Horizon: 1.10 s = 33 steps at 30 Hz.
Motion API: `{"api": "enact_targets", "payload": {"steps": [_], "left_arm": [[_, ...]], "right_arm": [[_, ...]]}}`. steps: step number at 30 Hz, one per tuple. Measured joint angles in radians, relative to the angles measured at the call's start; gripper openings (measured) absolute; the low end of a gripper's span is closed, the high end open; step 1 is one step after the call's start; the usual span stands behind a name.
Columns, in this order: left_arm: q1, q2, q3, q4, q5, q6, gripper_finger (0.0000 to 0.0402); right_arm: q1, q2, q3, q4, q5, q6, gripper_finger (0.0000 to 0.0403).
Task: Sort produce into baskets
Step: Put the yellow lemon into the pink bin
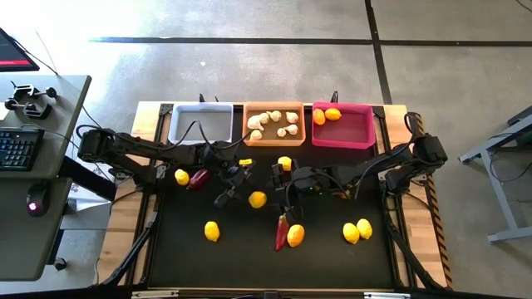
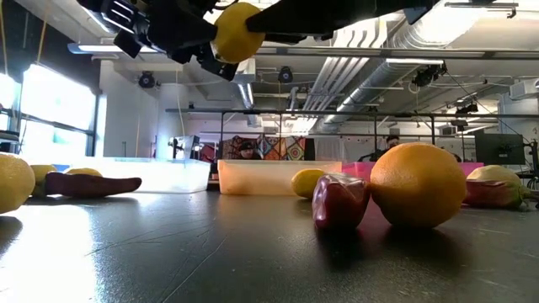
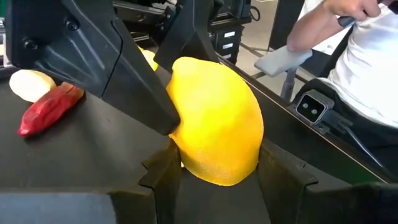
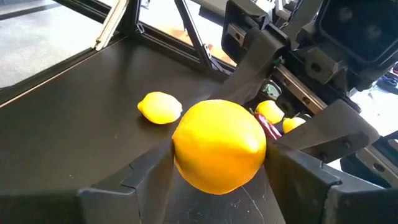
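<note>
A yellow lemon (image 1: 258, 199) hangs above the black mat, high in the low view (image 2: 236, 32). My left gripper (image 3: 217, 179), reaching in from the table's left, is shut on it. My right gripper (image 4: 217, 169) comes from the right and is open, with a finger close on each side of the same lemon (image 4: 217, 146). At the far edge stand the white basket (image 1: 199, 124), the orange basket (image 1: 249, 139) with garlic bulbs, and the pink basket (image 1: 353, 133) with two lemons. My left gripper pinches the lemon between its two fingers, on its two opposite sides (image 3: 186, 163). The fingers come nearly level from the table's left. The lemon is lifted clear of the mat. My right gripper's fingers (image 4: 149, 171) flank the lemon's other end; whether they touch it I cannot tell.
Loose lemons lie on the mat (image 1: 212, 231), (image 1: 295, 235), (image 1: 357, 231), (image 1: 285, 163), (image 1: 181, 176). One dark red chili (image 1: 281, 232) lies near the front, another (image 1: 198, 178) at the left. A person (image 3: 354, 62) sits beyond the table's edge.
</note>
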Motion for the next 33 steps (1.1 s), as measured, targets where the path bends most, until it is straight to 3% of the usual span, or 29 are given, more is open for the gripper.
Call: {"api": "enact_targets", "payload": {"steps": [13, 21, 24, 30, 33], "left_arm": [[-0.011, 0.0, -0.001, 0.013, -0.032, -0.008, 0.0179], [-0.033, -0.005, -0.003, 0.054, -0.13, 0.011, 0.0224], [-0.031, -0.005, -0.003, 0.073, -0.19, 0.032, 0.0231], [-0.029, -0.004, 0.002, 0.092, -0.359, 0.041, 0.0231], [-0.03, -0.003, 0.002, 0.089, -0.376, 0.036, 0.0231]], "right_arm": [[0.0, 0.001, -0.001, 0.02, -0.02, 0.0, 0.0182], [0.028, -0.032, -0.002, -0.023, 0.09, 0.008, 0.0179], [0.056, -0.073, -0.002, -0.08, 0.205, 0.037, 0.0178], [0.112, -0.159, 0.003, -0.204, 0.613, 0.145, 0.0177], [0.106, -0.193, 0.0, -0.311, 0.756, 0.221, 0.0177]]}}
